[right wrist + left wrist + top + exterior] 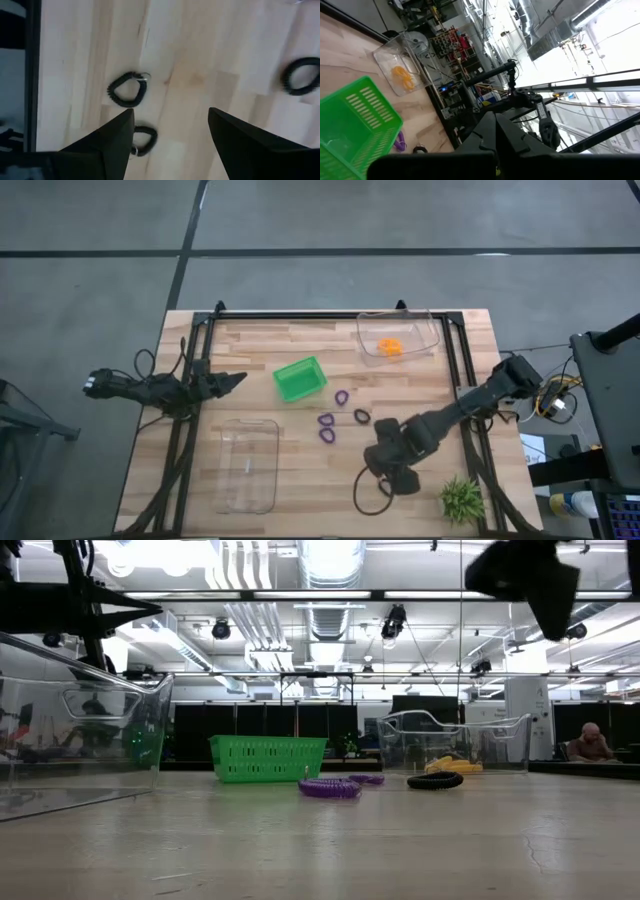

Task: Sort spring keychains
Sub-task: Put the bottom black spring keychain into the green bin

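Three purple spring keychains (327, 420) and one black one (362, 416) lie flat on the wooden table near its middle. Orange ones (390, 346) lie in the clear bin (430, 330) at the far right. My right gripper (170, 135) hangs open above the table, pointing down, touching nothing. Below it lie two more black keychains (127, 90) (143, 140), and another black one (302, 75) farther off. My left gripper (238, 379) waits shut at the table's left side, left of the green bin (300, 378).
An empty clear bin (247, 465) stands near the front left. A small green spiky plant (461, 500) stands at the front right, close to my right arm. A black frame rail (470, 410) runs along the table's right side. Bare wood lies between the bins.
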